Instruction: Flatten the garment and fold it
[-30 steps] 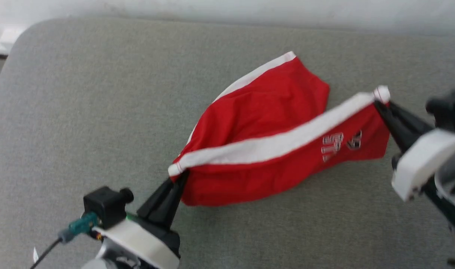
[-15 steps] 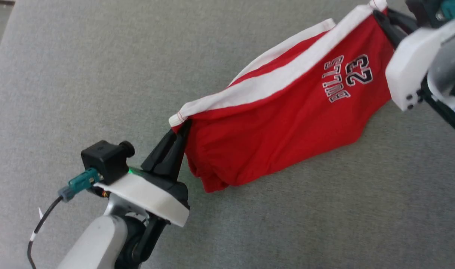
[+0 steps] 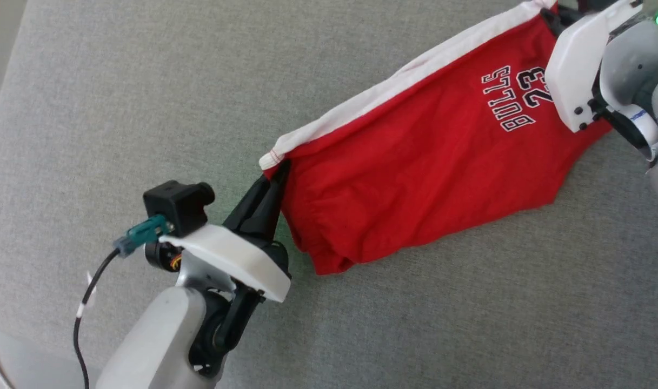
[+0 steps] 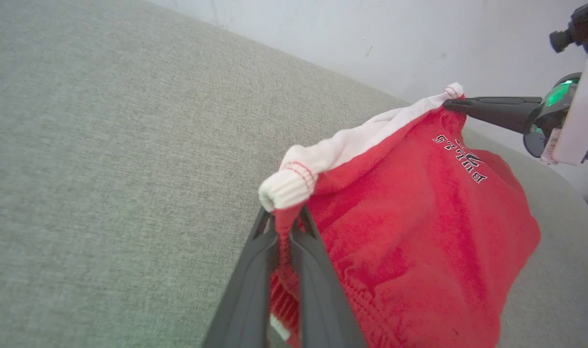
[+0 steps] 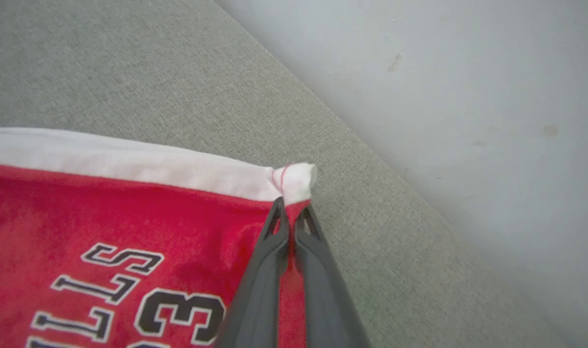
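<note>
The red shorts (image 3: 415, 173) hang stretched between my two grippers above the grey surface, white band (image 3: 383, 94) along the top and "BULLS 23" lettering (image 3: 515, 97) facing me. My left gripper (image 3: 277, 170) is shut on the band's left corner; the left wrist view shows this corner (image 4: 289, 186) pinched in the left gripper (image 4: 286, 224). My right gripper (image 3: 550, 13) is shut on the band's right corner at the top right, and the right wrist view has that gripper (image 5: 291, 210) clamped below the white corner (image 5: 296, 176). The lower hem (image 3: 334, 265) sags toward the surface.
A grey fabric-covered surface (image 3: 145, 81) spreads under everything. A pale wall (image 5: 467, 72) borders its far edge. A black cable (image 3: 85, 308) trails from my left wrist camera.
The head camera has tilted down. Both grippers still hold the band corners; the shorts have been lowered and pulled out wider, the lettering now plainly facing me.
</note>
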`<state>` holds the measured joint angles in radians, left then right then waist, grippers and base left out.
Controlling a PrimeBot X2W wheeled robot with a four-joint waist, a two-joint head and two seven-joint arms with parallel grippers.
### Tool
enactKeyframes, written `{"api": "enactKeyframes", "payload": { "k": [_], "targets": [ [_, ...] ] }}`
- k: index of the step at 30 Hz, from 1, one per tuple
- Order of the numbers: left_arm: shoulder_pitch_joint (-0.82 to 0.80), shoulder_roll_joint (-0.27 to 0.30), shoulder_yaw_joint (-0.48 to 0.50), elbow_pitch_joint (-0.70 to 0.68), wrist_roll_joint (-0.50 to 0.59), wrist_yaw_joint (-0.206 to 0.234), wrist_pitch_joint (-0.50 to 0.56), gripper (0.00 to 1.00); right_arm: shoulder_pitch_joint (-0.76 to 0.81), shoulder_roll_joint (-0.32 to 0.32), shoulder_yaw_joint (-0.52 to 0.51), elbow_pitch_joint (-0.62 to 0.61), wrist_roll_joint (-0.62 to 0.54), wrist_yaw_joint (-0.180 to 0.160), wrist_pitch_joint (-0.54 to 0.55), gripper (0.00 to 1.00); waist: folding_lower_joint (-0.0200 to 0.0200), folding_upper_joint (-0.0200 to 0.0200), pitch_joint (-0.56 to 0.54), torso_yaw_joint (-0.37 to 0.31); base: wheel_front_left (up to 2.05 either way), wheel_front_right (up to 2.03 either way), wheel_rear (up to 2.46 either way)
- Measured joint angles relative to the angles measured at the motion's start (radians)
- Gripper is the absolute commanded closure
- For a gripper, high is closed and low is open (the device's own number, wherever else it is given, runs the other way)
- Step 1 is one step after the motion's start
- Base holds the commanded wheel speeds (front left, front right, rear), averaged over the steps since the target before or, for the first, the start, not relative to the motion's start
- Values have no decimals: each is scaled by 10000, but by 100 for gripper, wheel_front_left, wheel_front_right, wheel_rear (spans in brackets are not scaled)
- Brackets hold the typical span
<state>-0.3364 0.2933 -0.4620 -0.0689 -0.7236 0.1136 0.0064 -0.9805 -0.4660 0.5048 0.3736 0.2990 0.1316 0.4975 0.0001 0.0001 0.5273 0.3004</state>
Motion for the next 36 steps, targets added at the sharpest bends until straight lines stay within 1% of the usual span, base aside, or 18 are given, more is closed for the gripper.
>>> {"api": "enactKeyframes", "payload": {
  "k": [3,4,5,6,7,8,9,10,11,12,13,20,23,25,27,30,33,36],
  "targets": [
    [-183,-86,-82,299,-96,-73,132,100,-1,12,113,401,4,0,-148,100,0,0,105,71,0,0,0],
    [-243,-104,-123,391,-107,-79,201,91,-6,12,127,520,17,0,-184,100,0,0,131,90,0,0,0],
    [-277,-150,-136,485,-167,-84,215,71,-18,12,151,625,17,0,-245,100,0,0,154,107,0,0,0],
    [-321,-173,-174,564,-171,-84,293,60,-41,15,174,708,21,0,-274,100,0,0,173,117,0,0,0],
    [-362,-186,-211,625,-174,-88,305,54,-68,25,188,796,33,0,-322,100,0,0,190,119,0,0,0],
    [-394,-222,-221,675,-217,-88,370,48,-97,35,205,871,33,0,-330,96,0,0,199,114,0,0,0],
    [-413,-238,-249,725,-249,-109,422,35,-131,46,228,932,38,0,-332,90,0,0,203,103,0,0,0],
    [-417,-242,-284,750,-249,-165,462,1,-174,58,244,982,63,0,-336,58,0,0,202,93,0,0,0],
    [-417,-255,-293,761,-268,-169,462,0,-198,59,259,1022,102,0,-347,31,0,0,193,84,0,0,0],
    [-418,-274,-293,769,-280,-171,462,0,-205,59,290,1053,105,0,-353,13,-1,0,178,76,0,0,0],
    [-419,-282,-293,780,-290,-169,460,0,-206,63,330,1091,119,0,-362,0,0,0,157,66,0,0,0],
    [-404,-313,-194,748,-414,-159,328,0,-191,100,368,1254,495,0,-688,0,-1,0,-175,13,0,0,0],
    [-346,-286,-46,608,-412,-48,132,0,-141,104,165,1220,602,0,-966,0,-1,0,-395,2,0,0,0],
    [-207,-226,79,477,-412,75,-21,0,21,123,-167,1122,625,0,-1271,0,-1,0,-560,-10,0,0,0],
    [54,-153,203,328,-393,224,-238,0,314,211,-675,999,556,0,-1687,0,-1,0,-739,-29,0,0,0],
    [523,-31,408,63,-119,543,-788,0,990,579,-1908,679,29,0,-2449,0,-1,0,-1027,-77,0,0,0],
    [1044,81,560,-173,385,886,-1570,0,2055,1164,-3081,46,-571,0,-2999,0,-2,0,-1339,-139,0,0,0],
    [1671,77,782,-291,903,1386,-2259,0,3397,1789,-3975,-892,-1227,2,-3475,0,-2,0,-1657,-210,0,0,0]
  ]
}}
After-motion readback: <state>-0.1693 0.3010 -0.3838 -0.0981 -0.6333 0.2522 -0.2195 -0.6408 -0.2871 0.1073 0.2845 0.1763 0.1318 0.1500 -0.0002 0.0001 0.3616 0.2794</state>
